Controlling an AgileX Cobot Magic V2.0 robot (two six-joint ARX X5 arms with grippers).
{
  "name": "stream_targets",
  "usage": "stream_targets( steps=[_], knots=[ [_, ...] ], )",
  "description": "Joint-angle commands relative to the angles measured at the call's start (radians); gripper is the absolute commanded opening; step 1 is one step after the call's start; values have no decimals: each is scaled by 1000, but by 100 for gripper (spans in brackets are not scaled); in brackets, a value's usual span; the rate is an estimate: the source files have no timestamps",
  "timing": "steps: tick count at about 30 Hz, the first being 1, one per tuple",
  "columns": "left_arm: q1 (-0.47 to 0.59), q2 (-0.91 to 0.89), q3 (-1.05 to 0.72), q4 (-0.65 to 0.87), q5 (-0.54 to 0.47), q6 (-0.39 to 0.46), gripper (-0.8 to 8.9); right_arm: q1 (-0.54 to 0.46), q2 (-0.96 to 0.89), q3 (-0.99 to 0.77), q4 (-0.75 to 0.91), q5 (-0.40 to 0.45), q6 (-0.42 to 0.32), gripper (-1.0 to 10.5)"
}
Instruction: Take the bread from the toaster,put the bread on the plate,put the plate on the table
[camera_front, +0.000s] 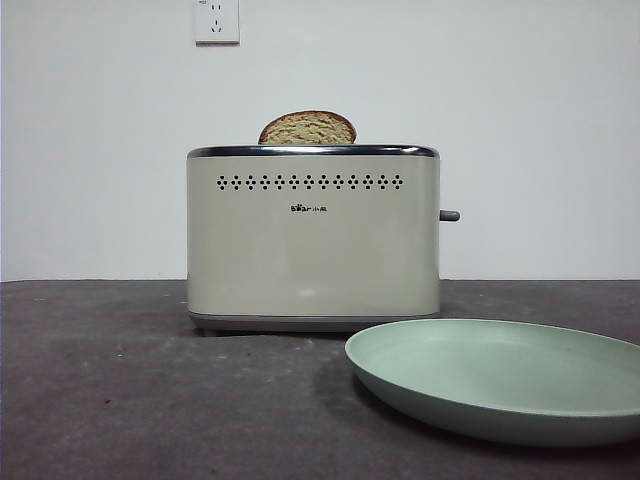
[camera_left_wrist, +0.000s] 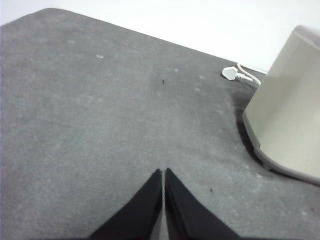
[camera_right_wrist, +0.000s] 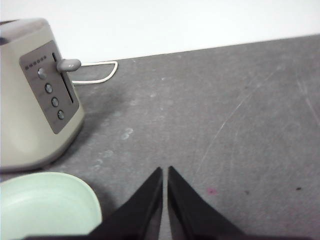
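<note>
The cream toaster (camera_front: 313, 240) stands on the dark grey table (camera_front: 120, 400) in the front view. The bread (camera_front: 307, 129) sticks up from its top slot, domed crust showing. The mint-green plate (camera_front: 500, 375) lies on the table in front of the toaster's lever end. My left gripper (camera_left_wrist: 164, 172) is shut and empty, above bare table off one end of the toaster (camera_left_wrist: 292, 110). My right gripper (camera_right_wrist: 165, 170) is shut and empty, above the table off the lever end of the toaster (camera_right_wrist: 30, 115), beside the plate (camera_right_wrist: 45, 205). Neither arm shows in the front view.
A white plug and cable (camera_left_wrist: 235, 75) lie on the table behind the toaster; the cable also loops past the lever end (camera_right_wrist: 100, 72). A white wall with a socket (camera_front: 217, 20) stands behind the table.
</note>
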Motion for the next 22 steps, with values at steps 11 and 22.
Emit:
stream_targets(
  steps=[11, 22],
  knots=[
    [2, 18, 78, -31, 138, -146, 7, -1, 5, 87, -45, -70, 193, 5],
    [2, 241, 348, -102, 312, -106, 7, 4, 208, 362, -148, -186, 135, 5]
  ],
)
